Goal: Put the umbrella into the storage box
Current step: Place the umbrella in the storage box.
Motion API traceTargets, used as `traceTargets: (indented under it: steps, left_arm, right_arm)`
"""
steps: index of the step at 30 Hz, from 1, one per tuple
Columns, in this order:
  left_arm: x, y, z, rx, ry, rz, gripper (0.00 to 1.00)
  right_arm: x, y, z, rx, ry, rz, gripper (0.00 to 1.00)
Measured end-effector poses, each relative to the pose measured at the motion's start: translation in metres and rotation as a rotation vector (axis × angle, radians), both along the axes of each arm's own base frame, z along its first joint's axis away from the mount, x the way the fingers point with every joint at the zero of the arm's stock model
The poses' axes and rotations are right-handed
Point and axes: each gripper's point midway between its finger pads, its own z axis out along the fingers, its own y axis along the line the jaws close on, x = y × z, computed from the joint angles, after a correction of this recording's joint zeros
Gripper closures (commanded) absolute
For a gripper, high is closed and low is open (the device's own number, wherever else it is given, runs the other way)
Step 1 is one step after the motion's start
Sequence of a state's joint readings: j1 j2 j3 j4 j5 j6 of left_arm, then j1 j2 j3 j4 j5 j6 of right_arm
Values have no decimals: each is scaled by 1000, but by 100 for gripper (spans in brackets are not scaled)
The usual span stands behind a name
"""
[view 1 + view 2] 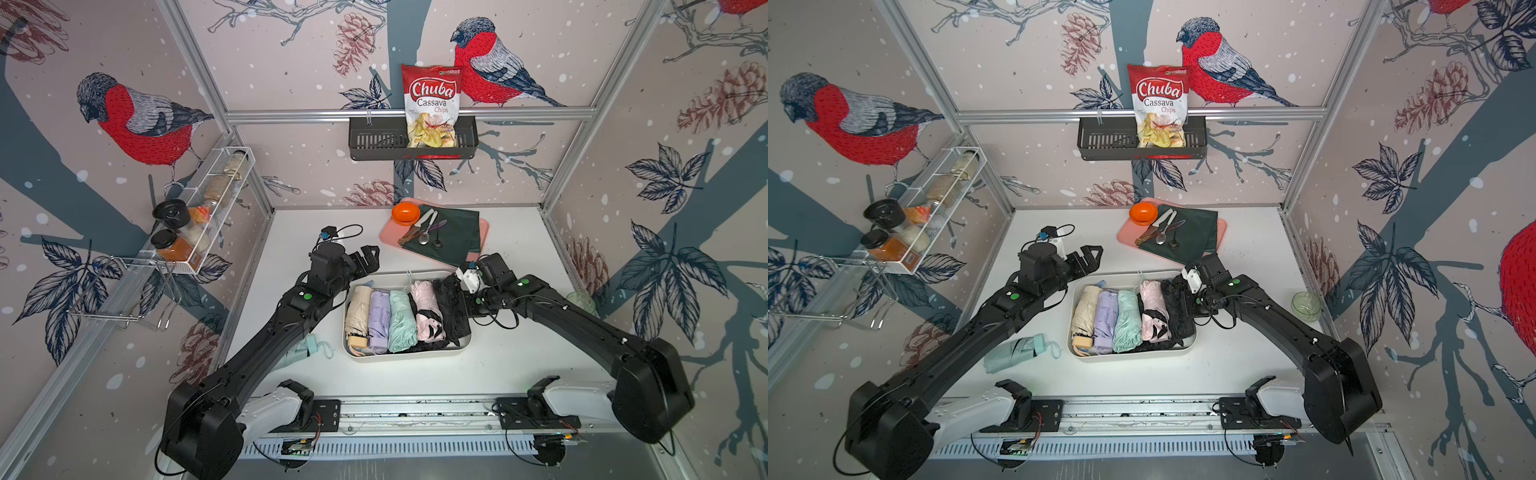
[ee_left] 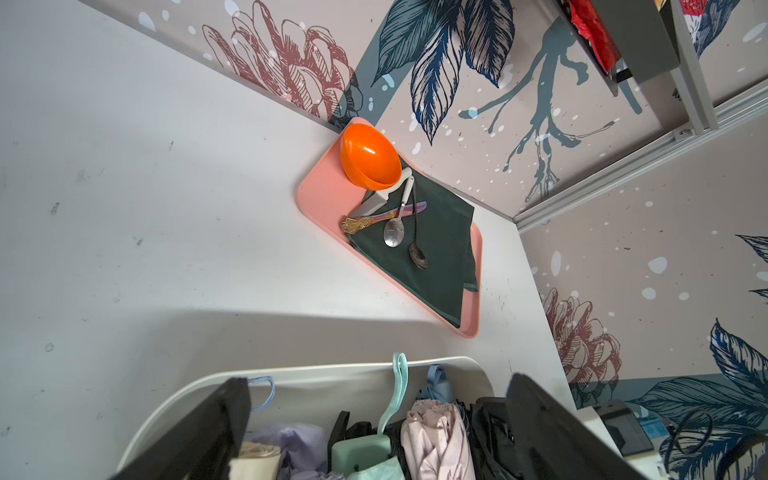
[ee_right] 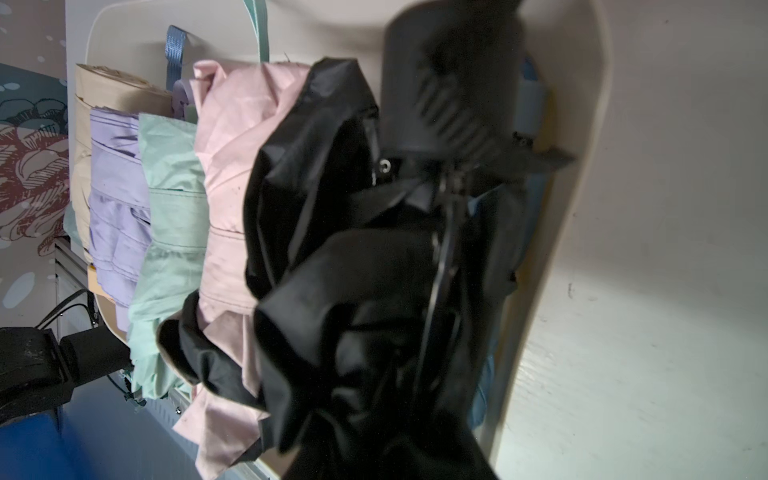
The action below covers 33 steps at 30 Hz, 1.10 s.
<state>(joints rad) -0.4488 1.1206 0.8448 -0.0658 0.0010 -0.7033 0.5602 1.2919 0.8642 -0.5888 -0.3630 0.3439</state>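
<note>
The cream-white storage box (image 1: 415, 354) sits mid-table with beige, lilac, mint and pink folded umbrellas side by side. At its right end lies a black umbrella (image 1: 451, 318), and my right gripper (image 1: 454, 286) is shut on its far end inside the box. In the right wrist view black fabric (image 3: 374, 291) fills the jaws, against the box wall (image 3: 582, 124). My left gripper (image 1: 370, 255) hangs open and empty past the box's far left corner, its fingers (image 2: 216, 428) spread over the box rim (image 2: 316, 370). A pale teal umbrella (image 1: 1013, 351) lies on the table left of the box, under the left arm.
A pink tray (image 1: 388, 235) with an orange bowl (image 1: 405, 213), a dark green cloth and cutlery lies at the back. A black wall basket (image 1: 374, 143) holds a chips bag. A wire spice rack (image 1: 195, 216) hangs on the left wall. A green glass bowl (image 1: 1306, 306) stands at the right.
</note>
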Motion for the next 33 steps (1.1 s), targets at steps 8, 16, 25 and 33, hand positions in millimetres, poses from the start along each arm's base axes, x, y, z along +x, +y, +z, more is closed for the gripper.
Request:
traceTargets:
  steps: [8, 16, 25, 33]
  left_arm:
    - [1, -1, -4, 6, 14, 0, 0]
    - [0, 0, -5, 6, 21, 3, 0]
    - [-1, 15, -5, 26, 32, 49, 0]
    - [-9, 40, -24, 66, 87, 122, 0]
  right_arm:
    - [-2, 3, -16, 10, 36, -9, 67]
    - [4, -3, -4, -36, 16, -44, 35]
    - [16, -23, 17, -128, -60, -121, 38]
    - [12, -14, 18, -158, -74, -107, 59]
